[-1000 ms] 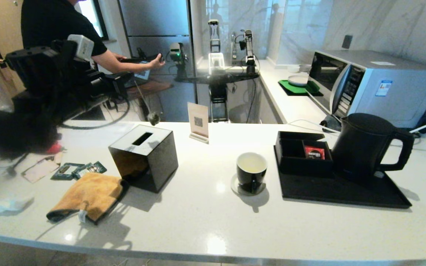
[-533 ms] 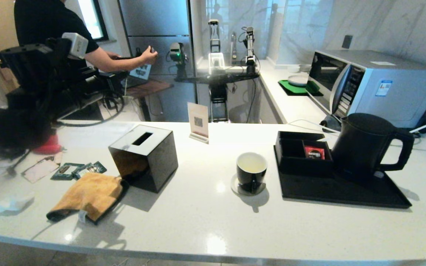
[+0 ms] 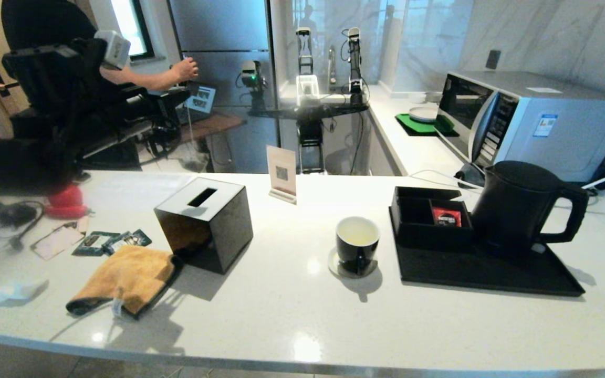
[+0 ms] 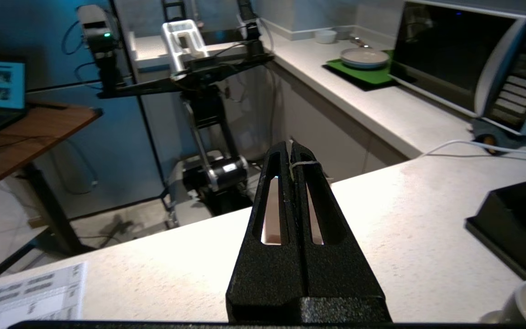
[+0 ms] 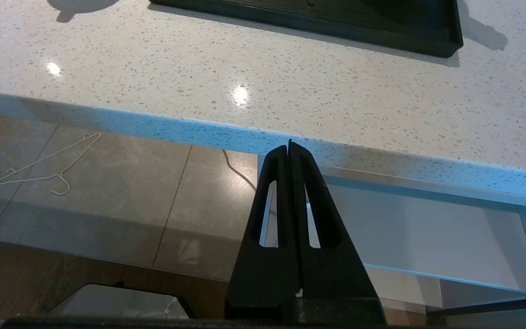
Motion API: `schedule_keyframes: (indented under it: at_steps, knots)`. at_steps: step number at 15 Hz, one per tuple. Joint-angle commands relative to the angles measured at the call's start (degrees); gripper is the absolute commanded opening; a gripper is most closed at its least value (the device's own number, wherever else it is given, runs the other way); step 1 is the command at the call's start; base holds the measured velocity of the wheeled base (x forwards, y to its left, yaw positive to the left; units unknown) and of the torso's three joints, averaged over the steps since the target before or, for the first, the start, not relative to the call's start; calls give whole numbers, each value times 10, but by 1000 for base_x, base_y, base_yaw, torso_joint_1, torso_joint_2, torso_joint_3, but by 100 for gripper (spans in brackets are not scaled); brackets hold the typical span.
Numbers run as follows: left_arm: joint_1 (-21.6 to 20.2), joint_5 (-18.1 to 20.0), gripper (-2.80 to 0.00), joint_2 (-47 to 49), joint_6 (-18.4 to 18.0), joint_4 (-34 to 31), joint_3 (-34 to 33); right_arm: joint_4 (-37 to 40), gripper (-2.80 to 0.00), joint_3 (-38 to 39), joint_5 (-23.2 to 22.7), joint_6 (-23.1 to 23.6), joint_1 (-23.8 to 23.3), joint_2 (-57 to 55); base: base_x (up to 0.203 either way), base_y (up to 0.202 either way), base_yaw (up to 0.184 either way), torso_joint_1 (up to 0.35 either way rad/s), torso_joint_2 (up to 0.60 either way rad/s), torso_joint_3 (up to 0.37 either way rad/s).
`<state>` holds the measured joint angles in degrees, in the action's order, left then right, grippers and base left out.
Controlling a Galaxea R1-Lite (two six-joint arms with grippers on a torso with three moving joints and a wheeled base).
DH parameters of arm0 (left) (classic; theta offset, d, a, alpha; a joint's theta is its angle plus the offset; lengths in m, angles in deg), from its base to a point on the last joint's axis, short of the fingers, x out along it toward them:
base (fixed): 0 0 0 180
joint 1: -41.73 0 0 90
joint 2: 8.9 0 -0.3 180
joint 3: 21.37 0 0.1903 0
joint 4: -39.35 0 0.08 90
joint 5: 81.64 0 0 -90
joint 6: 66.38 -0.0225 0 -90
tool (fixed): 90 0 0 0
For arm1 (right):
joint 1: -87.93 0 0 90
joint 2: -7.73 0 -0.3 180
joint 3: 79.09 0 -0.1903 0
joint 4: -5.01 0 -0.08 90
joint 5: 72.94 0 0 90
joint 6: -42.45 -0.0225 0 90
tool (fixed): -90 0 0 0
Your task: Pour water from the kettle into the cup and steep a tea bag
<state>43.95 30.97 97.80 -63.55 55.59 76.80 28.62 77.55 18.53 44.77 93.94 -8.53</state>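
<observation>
On the white worktop (image 3: pixel 292 310) the cup (image 3: pixel 357 244) sits beside the kettle (image 3: pixel 518 207). Our left end effector (image 4: pixel 290 153), clenched on the tea bag's string (image 4: pixel 300 163), has lifted higher. Our right end effector (image 5: pixel 289 148) hangs clenched, empty, just beyond the edge.

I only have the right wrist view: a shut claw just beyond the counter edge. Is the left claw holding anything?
Observer: Yes. Its wrist view shows the left claw shut on a thin white string.
Operator: Any water in the cup?
Observer: The head view shows pale liquid in the cup, and no tea bag in it.
Operator: And the kettle?
Observer: The kettle stands upright on the black tray, right of the cup.
</observation>
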Motion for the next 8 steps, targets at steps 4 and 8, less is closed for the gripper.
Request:
schedule_keyframes:
  at_steps: [4, 8]
  knots:
    - [58, 2, -280, 9, 1, -24, 40, 0, -280, 0, 0, 1, 1, -1, 0, 0, 0, 0, 0, 0]
    - [103, 2, -280, 20, 1, -36, 62, 0, -280, 0, 0, 1, 1, -1, 0, 0, 0, 0, 0, 0]
